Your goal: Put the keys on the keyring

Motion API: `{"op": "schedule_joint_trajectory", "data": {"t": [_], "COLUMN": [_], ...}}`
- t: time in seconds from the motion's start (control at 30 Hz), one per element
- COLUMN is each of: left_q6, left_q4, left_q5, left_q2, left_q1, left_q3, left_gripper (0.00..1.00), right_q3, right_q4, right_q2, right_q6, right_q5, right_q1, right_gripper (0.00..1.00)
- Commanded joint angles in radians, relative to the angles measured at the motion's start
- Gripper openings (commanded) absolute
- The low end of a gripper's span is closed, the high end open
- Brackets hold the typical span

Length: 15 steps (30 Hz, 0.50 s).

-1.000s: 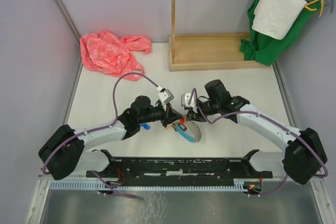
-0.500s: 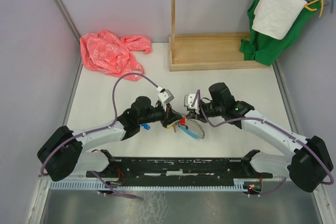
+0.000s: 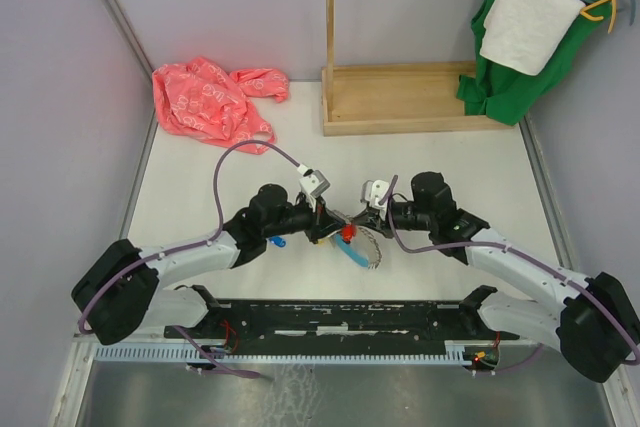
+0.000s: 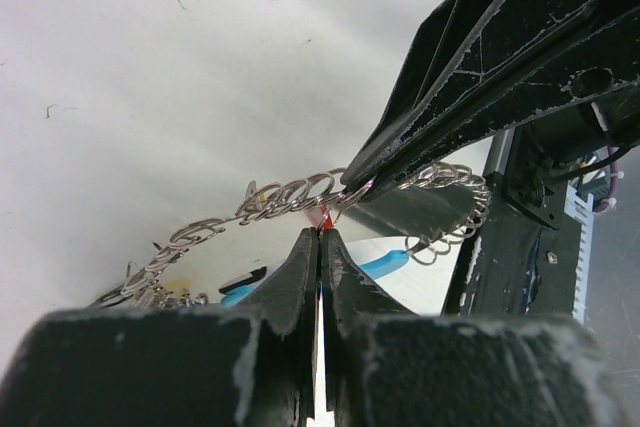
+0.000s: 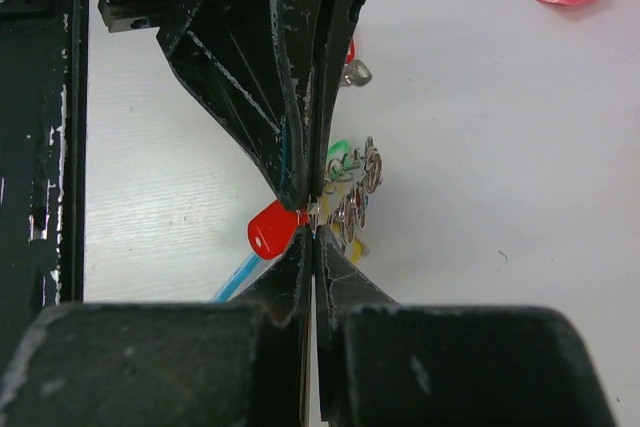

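Observation:
The keyring (image 3: 362,250), a grey wire loop with a light-blue sleeve, hangs between both grippers just above the table. My left gripper (image 3: 328,228) is shut, its tips pinching the small ring of a red-tagged key (image 3: 347,233) at the loop. My right gripper (image 3: 362,215) is shut on the keyring's wire (image 4: 290,197), tip to tip with the left one. In the right wrist view the red tag (image 5: 274,230) sits left of my shut jaws, and keys with green and yellow tags (image 5: 352,187) bunch on the loop. A blue-tagged key (image 3: 276,242) lies on the table by the left arm.
A crumpled pink cloth (image 3: 210,99) lies at the back left. A wooden stand (image 3: 400,97) is at the back centre. Green and white cloths (image 3: 525,37) hang at the back right. A black rail (image 3: 340,315) runs along the near edge.
My right wrist has shifted to the right and turned. The keyring still hangs between the two grippers. The left arm has hardly moved.

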<state>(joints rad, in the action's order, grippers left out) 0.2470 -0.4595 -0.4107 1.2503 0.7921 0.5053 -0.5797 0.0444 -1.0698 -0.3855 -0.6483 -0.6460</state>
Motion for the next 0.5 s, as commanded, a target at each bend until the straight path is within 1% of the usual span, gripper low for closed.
{"op": "schedule_joint_trajectory", "data": {"t": [0.0,0.17,0.3,0.37,0.47], "left_q6": [0.072,0.114,0.157,0.178,0.206], "left_q4": [-0.061,-0.097,-0.115,-0.126,-0.137], "left_q5": [-0.018,-0.014,0.002,0.019,0.049], "left_q2": [0.020,0.050,0.079,0.090,0.109], "left_q1": [-0.006,-0.007,-0.012,-0.017,-0.029], "left_q3": [-0.021,-0.029,-0.030,-0.034,-0.040], "left_gripper": [0.03,0.03,0.03,0.05,0.11], "right_q3": [0.020,0.062,0.098,0.109,0.113], "right_q4": [0.253,0.369,0.450,0.476,0.477], "right_q2": [0.036,0.038,0.052,0.060,0.066], "right_q6": [0.090,0.130,0.149,0.152,0.149], "right_q5": [0.003,-0.004,0.028,0.043,0.051], "right_q1": [0.004,0.004,0.004,0.004,0.004], "right_gripper": [0.01,0.01,0.01,0.01,0.01]}}
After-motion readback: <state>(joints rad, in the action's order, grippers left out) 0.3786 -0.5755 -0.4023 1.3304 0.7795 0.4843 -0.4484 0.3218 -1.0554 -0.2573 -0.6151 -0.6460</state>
